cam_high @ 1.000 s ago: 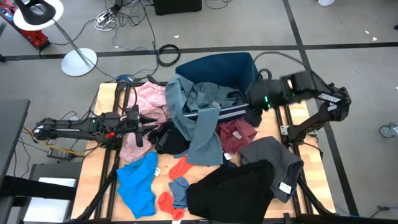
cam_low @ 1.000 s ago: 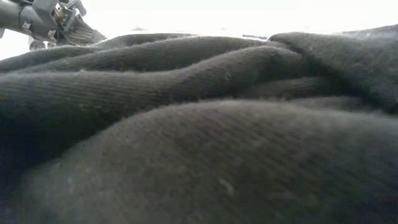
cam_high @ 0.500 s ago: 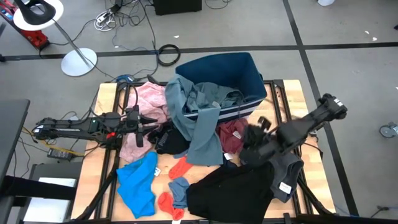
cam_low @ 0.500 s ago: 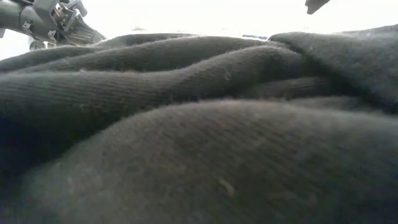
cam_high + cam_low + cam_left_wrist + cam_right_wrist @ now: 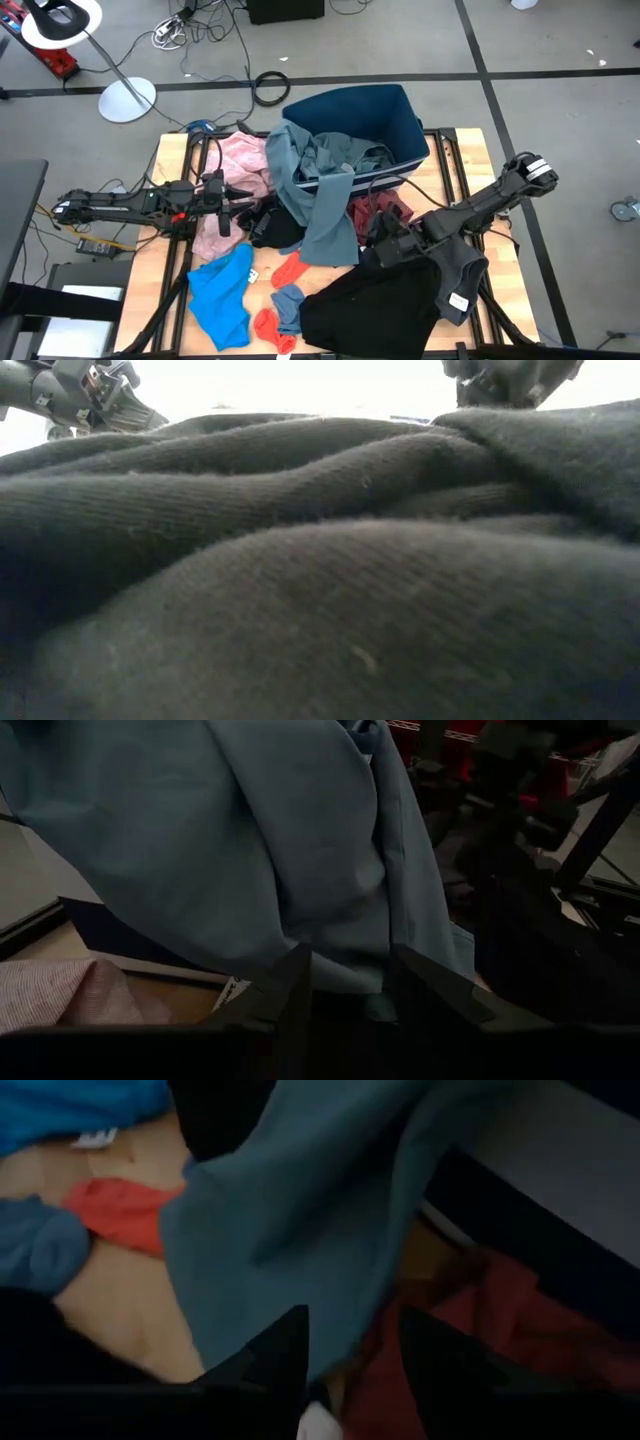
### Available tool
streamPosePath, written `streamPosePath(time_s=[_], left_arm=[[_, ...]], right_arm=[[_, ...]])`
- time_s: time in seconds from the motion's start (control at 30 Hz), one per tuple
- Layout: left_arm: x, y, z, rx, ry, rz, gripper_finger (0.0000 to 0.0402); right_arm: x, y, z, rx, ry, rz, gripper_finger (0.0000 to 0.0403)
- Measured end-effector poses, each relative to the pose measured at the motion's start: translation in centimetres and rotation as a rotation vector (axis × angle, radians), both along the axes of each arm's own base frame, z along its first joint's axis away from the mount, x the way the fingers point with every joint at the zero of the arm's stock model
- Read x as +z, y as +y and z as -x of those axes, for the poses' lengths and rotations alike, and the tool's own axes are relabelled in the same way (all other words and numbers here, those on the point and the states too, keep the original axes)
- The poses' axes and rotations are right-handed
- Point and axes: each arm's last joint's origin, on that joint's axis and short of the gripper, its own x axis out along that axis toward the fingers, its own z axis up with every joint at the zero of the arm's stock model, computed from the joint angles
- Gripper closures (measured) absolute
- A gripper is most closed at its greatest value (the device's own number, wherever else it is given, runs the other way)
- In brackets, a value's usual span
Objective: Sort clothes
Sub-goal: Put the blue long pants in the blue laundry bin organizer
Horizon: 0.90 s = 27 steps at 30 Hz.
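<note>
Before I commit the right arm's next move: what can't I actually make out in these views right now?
- Low view: black garment fills the frame, hiding the table.
- High view: bin interior, covered by the grey-blue garment.
- High view: right gripper is dark against dark cloth; contact with the maroon garment unclear.
- Right wrist view: blurred.

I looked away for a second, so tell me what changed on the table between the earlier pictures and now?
The right arm swung from over the navy bin down toward the table's middle; its open right gripper now hangs over the maroon garment, holding nothing. The left gripper stayed beside the pink garment, open. The clothes lie as before.
</note>
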Motion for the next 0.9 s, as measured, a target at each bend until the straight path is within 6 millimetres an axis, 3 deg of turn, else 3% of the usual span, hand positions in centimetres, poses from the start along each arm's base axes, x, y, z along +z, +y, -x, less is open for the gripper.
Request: streamPosePath(time_s=[0.33, 0.53, 0.63, 0.77, 0.9], left_arm=[[0.0, 0.0, 0.0, 0.008, 0.001, -0.001, 0.0262], [-0.1, 0.0, 0.0, 0.009, 0.012, -0.002, 0.0262], [-0.2, 0.0, -0.2, 0.009, 0.023, -0.002, 0.0262], [-0.5, 0.0, -0.6, 0.016, 0.047, 0.021, 0.0262], [-1.1, 0.0, -1.2, 0.027, 0.092, 0.056, 0.0262]], right_arm=[[-3.1, -3.5, -1.0, 0.022, -0.095, 0.002, 0.0248], [-3.7, -5.1, -1.2, 0.017, -0.105, -0.036, 0.0257], [-3.6, -5.4, -1.5, 0.051, -0.135, -0.056, 0.0296], [-3.4, -5.2, -1.7, 0.089, -0.158, -0.045, 0.0386], [-3.3, -4.8, -1.6, 0.106, -0.167, -0.045, 0.0395]])
